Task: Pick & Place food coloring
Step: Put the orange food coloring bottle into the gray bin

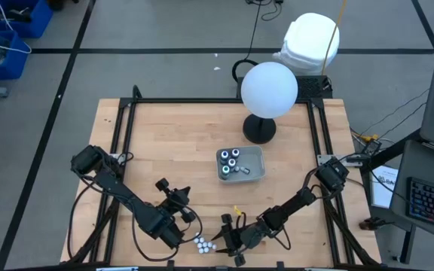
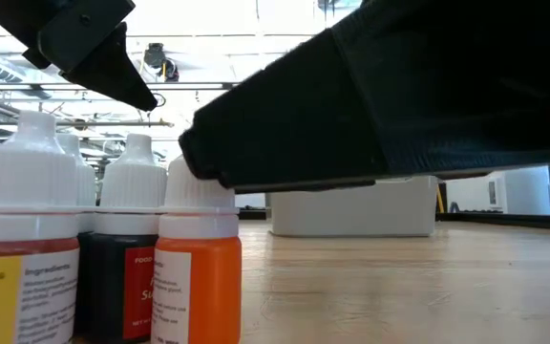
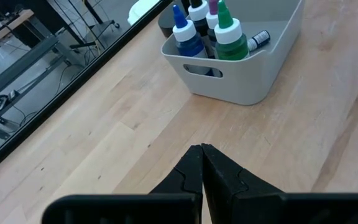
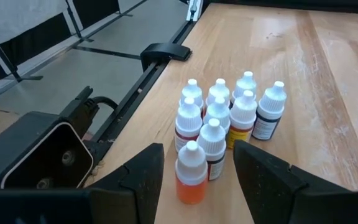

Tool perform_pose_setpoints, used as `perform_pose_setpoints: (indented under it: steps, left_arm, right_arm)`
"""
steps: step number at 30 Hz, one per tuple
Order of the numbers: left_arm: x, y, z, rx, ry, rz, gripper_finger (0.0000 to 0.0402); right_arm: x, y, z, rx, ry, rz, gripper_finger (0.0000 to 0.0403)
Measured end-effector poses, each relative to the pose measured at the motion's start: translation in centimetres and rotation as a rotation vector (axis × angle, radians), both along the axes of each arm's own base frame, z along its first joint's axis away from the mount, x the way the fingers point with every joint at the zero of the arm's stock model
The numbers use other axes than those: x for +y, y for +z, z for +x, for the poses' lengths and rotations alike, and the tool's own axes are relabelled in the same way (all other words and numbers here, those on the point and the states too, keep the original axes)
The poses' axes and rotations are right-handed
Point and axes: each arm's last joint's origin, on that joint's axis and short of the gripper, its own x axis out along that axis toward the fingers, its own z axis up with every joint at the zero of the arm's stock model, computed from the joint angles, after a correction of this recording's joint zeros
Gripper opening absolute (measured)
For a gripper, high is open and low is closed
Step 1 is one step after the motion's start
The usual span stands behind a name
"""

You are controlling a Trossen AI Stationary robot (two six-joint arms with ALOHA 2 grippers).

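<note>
Pick phase, approach step. Our right pincer [image 4: 194, 165] sat low over the near edge of the counter [image 1: 172, 143], jaws parted and holding nothing, lined up on the cluster of white-capped food coloring bottles [image 4: 225, 118]. The nearest one, the orange bottle [image 4: 191, 174], stood between the two fingers in the right wrist view — not touched yet as far as we could tell. The other bottles stood packed upright just behind it, touching or nearly so.

Left pincer [image 3: 202, 165] was closed on nothing, hovering over bare wood left of the cluster and pointing toward the grey bin [image 3: 272, 68]. The bin stood mid-counter, well apart from the cluster, and already held several bottles: blue, green and dark ones upright, one lying flat.

From the low view the right arm filled most of the frame above the bottles, so we couldn't judge finger height against the cap.

Our read: some bottles were already placed, with roughly nine left at the edge. The next move calls for a short advance and a squeeze on the orange bottle's body — neighbours were tight behind it, so the risk was toppling the row. Then lift and carry to the bin.
</note>
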Motion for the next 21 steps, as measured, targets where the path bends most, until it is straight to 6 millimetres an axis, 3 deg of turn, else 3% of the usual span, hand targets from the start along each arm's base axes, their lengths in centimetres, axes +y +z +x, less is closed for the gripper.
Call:
perform_pose_setpoints:
  steps: [7,21]
  left_arm:
    - [0.0,0.0,0.0,0.0,0.001,0.0,0.001]
    - [0.0,0.0,0.0,-0.007,0.006,-0.007,0.001]
  right_arm:
    - [0.0,-0.9,0.1,-0.019,0.007,-0.007,0.0178]
    - [-0.1,-1.2,0.3,-0.025,0.0,-0.004,0.0111]
